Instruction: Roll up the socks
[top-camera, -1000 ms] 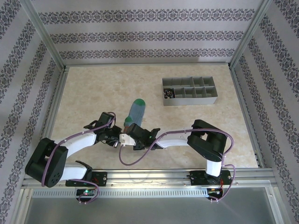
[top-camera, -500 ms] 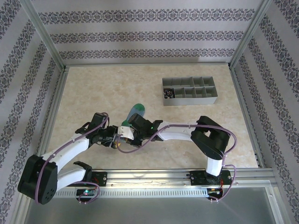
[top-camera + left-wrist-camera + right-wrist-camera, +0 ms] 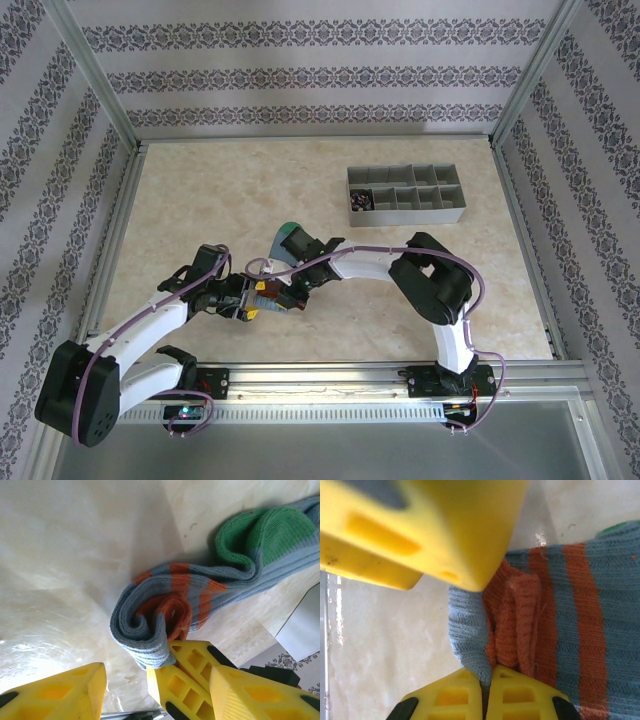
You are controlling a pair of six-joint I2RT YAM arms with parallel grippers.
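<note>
The grey-blue sock [image 3: 290, 238] lies on the table, green toe at the far end. Its orange-striped cuff end [image 3: 165, 605] is curled into a loose roll. My right gripper [image 3: 487, 672] is shut on the roll's grey-blue outer edge [image 3: 470, 630], and its yellow fingers [image 3: 180, 680] push in from below in the left wrist view. My left gripper [image 3: 159, 669] stands open, one jaw on each side of the right gripper's fingers, and one of its fingers [image 3: 420, 525] looms over the sock. In the top view both grippers [image 3: 250, 303] [image 3: 272, 292] meet at the cuff. The black sock is out of view.
A grey compartmented tray [image 3: 405, 215] stands at the back right, with a small dark bundle [image 3: 360, 202] in its left end compartment. Aluminium frame rails [image 3: 300, 372] border the beige table.
The right gripper stayed in place, turning its wrist, and the sock's cuff end has curled up so the sock looks shorter. The left gripper shifted slightly toward the near left.
</note>
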